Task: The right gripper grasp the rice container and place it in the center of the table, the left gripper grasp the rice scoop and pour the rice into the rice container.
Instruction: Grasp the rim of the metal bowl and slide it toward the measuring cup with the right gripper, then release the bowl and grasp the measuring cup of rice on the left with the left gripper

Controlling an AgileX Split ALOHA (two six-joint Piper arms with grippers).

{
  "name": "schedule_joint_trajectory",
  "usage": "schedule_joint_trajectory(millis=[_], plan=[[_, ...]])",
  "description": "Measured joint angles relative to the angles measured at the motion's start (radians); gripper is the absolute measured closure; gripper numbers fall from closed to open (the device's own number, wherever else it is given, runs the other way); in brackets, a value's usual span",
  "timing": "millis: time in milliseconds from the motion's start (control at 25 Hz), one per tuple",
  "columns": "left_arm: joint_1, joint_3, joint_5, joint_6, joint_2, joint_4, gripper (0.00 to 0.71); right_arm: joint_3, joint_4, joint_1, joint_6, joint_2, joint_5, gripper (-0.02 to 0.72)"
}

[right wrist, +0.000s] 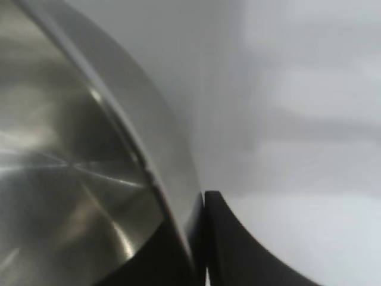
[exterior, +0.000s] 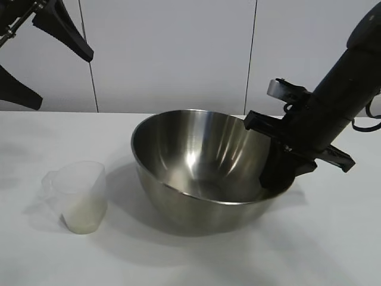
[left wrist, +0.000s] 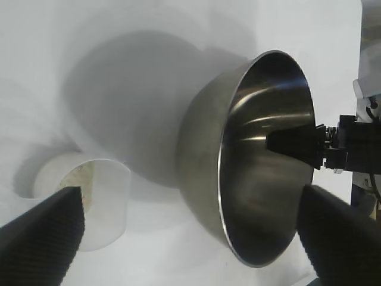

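The rice container (exterior: 202,167), a large steel bowl, is at the middle of the white table (exterior: 333,250), its rim tilted down toward the right. My right gripper (exterior: 278,174) is shut on its right rim, one finger inside and one outside, as the right wrist view (right wrist: 199,205) shows on the bowl (right wrist: 71,179). The rice scoop (exterior: 80,193), a translucent cup with rice (exterior: 83,219) in its bottom, stands front left of the bowl. My left gripper (exterior: 64,80) hangs open and empty high at the back left. In its wrist view (left wrist: 190,196) it looks down on the scoop (left wrist: 101,196) and bowl (left wrist: 268,167).
A white panelled wall (exterior: 178,53) stands behind the table. Bare tabletop lies in front of the bowl and to its right. The right arm (exterior: 351,77) slants in from the upper right.
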Motion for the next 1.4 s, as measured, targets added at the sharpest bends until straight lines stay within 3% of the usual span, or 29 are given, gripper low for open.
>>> schedule_joint_trajectory(millis=[320, 600, 720, 880, 1000, 1200, 1400], plan=[[0.000, 0.000, 0.000, 0.000, 0.000, 0.000, 0.015, 0.000, -0.131, 0.041, 0.101, 0.011, -0.030, 0.691], [0.000, 0.000, 0.000, 0.000, 0.000, 0.000, 0.015, 0.000, -0.121, 0.041, 0.112, 0.015, -0.030, 0.661], [0.000, 0.000, 0.000, 0.000, 0.000, 0.000, 0.015, -0.016, -0.116, 0.041, 0.115, 0.015, -0.014, 0.500], [0.000, 0.000, 0.000, 0.000, 0.000, 0.000, 0.015, -0.076, -0.121, 0.041, 0.116, 0.008, 0.046, 0.139], [0.000, 0.000, 0.000, 0.000, 0.000, 0.000, 0.015, -0.139, -0.142, 0.041, 0.136, -0.004, 0.108, 0.039], [0.000, 0.000, 0.000, 0.000, 0.000, 0.000, 0.015, -0.283, -0.258, 0.041, 0.215, -0.031, 0.206, 0.017], [0.000, 0.000, 0.000, 0.000, 0.000, 0.000, 0.015, -0.472, -0.511, 0.040, 0.304, -0.038, 0.339, 0.009]])
